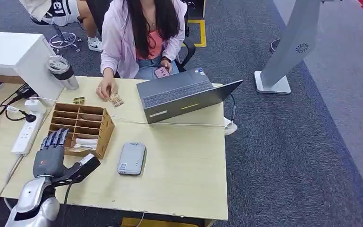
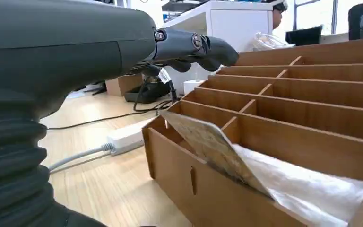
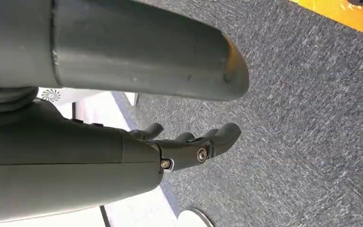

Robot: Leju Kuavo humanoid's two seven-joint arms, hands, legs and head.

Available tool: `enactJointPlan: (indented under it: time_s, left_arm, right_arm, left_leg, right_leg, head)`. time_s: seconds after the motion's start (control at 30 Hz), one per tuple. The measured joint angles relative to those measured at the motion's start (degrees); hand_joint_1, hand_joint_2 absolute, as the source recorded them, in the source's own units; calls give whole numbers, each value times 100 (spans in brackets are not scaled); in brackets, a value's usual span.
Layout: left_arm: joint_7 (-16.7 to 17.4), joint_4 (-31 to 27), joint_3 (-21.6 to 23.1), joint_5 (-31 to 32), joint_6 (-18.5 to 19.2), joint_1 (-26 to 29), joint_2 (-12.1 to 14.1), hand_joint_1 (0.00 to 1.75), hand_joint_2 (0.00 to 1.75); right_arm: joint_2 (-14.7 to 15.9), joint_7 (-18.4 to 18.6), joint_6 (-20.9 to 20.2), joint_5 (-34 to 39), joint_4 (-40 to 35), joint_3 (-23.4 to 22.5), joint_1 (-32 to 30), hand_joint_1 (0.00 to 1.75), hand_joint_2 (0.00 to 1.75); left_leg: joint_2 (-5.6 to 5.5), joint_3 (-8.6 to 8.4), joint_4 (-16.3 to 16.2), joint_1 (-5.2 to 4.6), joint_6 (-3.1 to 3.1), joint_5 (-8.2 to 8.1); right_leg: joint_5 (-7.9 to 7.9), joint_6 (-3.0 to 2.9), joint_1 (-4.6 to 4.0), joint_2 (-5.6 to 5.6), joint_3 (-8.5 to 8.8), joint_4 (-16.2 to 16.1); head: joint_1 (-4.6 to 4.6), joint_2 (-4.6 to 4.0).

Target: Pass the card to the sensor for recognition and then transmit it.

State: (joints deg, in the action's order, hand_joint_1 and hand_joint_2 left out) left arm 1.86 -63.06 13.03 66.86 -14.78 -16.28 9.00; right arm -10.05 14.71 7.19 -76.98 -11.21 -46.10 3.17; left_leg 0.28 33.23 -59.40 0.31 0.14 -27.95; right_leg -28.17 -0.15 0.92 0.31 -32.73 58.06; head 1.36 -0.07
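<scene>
Left hand [image 1: 52, 153] near tabletop [image 1: 189, 161] front-left corner, fingers [image 1: 56, 138] extended close together, empty, over organizer [image 1: 105, 128] holding card [image 2: 212, 144]. Sensor [image 1: 132, 158] beside. Right hand [image 3: 189, 144] fingers loosely apart, empty.

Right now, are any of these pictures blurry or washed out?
Head view: even light, a little soft. Left wrist view: bright windows wash out the background, and the close hand is soft while the wooden organizer is sharper. Right wrist view: carpet crisp.

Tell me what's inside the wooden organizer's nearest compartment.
In the wooden organizer, the nearest compartment holds a card leaning tilted against white wrapping. Whatever lies beneath them is covered.
</scene>
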Motion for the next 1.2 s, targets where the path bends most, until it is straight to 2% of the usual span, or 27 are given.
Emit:
enactJointPlan:
  time_s: [0.77, 0.9, 1.2]
  left_arm:
    - [-15, 236, -74, -15, -13, -33, -9, 0, 175]
    - [-114, 238, -74, 61, -92, -37, -15, 0, 175]
    - [-182, 238, -72, 72, -142, -299, -116, 0, 175]
  right_arm:
    - [0, -9, 0, -22, 2, 0, 2, 0, 0]
    - [0, -37, 2, -39, 0, 0, 3, 0, 0]
    - [0, -33, -2, -90, 2, 0, 8, 0, 0]
  left_leg:
    - [0, 0, 0, 0, 0, 0]
    - [0, 0, 0, 0, 0, 0]
    - [-1, 0, -1, 0, 0, 0]
  right_leg:
    - [0, 0, 0, 0, 0, 0]
    - [0, 0, 0, 0, 0, 0]
    - [1, 0, 0, -1, 0, 0]
  head:
    - [0, 0]
    - [0, 0]
    - [0, 0]
